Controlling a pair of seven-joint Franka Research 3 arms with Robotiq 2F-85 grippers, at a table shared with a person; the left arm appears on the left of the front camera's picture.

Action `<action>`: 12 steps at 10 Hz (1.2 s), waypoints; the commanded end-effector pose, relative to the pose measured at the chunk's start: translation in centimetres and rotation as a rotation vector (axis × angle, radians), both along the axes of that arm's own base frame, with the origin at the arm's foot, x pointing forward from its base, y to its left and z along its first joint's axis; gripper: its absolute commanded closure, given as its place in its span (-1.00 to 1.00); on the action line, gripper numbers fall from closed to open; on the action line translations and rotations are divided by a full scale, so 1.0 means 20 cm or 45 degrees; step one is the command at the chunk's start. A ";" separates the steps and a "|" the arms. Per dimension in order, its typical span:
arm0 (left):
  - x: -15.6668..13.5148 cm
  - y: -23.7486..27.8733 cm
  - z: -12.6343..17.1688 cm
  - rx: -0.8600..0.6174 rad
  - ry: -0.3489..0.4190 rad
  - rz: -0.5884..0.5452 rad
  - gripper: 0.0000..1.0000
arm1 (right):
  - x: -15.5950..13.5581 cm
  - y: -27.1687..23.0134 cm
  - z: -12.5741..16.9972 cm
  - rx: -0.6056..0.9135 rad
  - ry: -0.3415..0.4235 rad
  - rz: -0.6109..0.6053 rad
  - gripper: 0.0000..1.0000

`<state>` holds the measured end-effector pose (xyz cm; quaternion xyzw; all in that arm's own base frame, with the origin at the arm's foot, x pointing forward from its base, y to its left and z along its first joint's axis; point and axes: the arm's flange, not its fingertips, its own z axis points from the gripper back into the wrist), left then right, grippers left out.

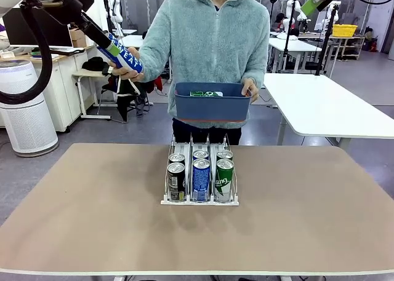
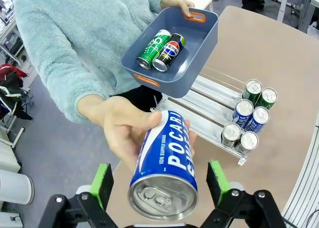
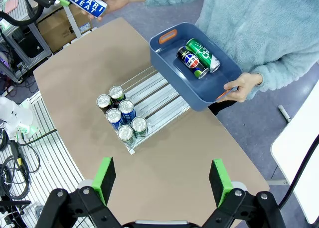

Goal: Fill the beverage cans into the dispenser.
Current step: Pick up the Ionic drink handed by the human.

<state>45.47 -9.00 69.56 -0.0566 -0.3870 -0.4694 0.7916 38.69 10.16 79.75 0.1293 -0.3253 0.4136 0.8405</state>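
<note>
Closest to the front camera lies the tan table [image 1: 92, 207]. At its middle, slightly toward the far edge, stands the dispenser [image 1: 200, 202], its low lip facing the near edge. Six cans stand upright at that lip, two deep per lane: black cans [image 1: 176, 181] in the left lane, blue cans [image 1: 201, 179] in the middle lane, green cans [image 1: 224, 179] in the right lane.

High off the table's far left corner, the left gripper [image 1: 111, 46] has its jaws spread wide on either side of a blue Pocari Sweat can [image 2: 167, 163], the green pads [image 2: 102, 183] clear of its wall. One hand [image 2: 124, 128] of the person holds that can from beneath, its silver top toward the wrist camera.

The person stands at the far edge. Their other hand [image 1: 249, 89] grips the handle end of a blue plastic bin [image 1: 212, 112], held in the air above that edge, just behind the dispenser. A green can [image 2: 152, 48] and a black Pepsi can [image 2: 169, 49] lie side by side in it, touching.

High above the table's right side, the right gripper [image 3: 162, 180] hangs with jaws wide apart and nothing between them.
</note>
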 end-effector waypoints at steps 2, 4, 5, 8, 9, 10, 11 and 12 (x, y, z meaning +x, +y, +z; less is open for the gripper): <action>0.00 0.00 0.00 0.000 0.000 0.000 -1.00 | 0.00 -0.01 -0.01 0.003 -0.002 0.010 -1.00; 0.00 0.00 0.00 0.000 0.000 0.000 -1.00 | 0.00 -0.01 -0.01 0.003 -0.002 0.010 -1.00; 0.01 -0.01 -0.01 -0.010 0.005 -0.003 -1.00 | 0.00 -0.01 -0.01 0.003 -0.002 0.010 -1.00; 0.01 0.00 -0.04 -0.009 0.055 0.022 -1.00 | 0.00 -0.01 -0.01 0.003 -0.002 0.010 -1.00; 0.02 0.00 -0.04 -0.004 0.066 0.027 -1.00 | 0.00 -0.01 -0.01 0.003 -0.002 0.010 -1.00; 0.02 0.01 -0.05 -0.001 0.085 0.030 -1.00 | 0.00 -0.01 -0.01 0.003 -0.002 0.010 -1.00; 0.01 0.02 -0.06 0.027 0.081 0.018 -0.87 | 0.00 -0.01 -0.01 0.003 -0.002 0.010 -1.00; 0.00 0.02 -0.06 0.051 0.095 0.025 0.20 | 0.00 -0.01 -0.01 0.003 -0.002 0.010 -1.00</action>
